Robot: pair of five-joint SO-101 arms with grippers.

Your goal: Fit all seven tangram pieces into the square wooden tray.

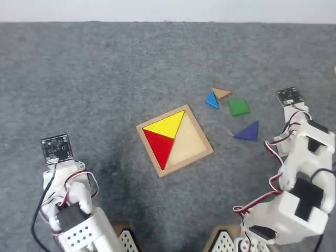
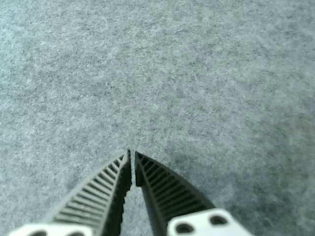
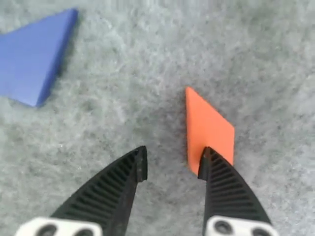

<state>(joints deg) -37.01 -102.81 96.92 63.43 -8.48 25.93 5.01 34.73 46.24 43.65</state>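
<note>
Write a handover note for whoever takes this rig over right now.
Left gripper: shut, holding nothing, over bare carpet.
Right gripper: open, nothing gripped, over the orange parallelogram, with one fingertip at its edge.
Done: the yellow triangle and red triangle lie in the wooden tray.
Left: five pieces on the carpet beside the tray: the parallelogram, dark blue triangle, green square, small blue triangle and tan triangle.
</note>
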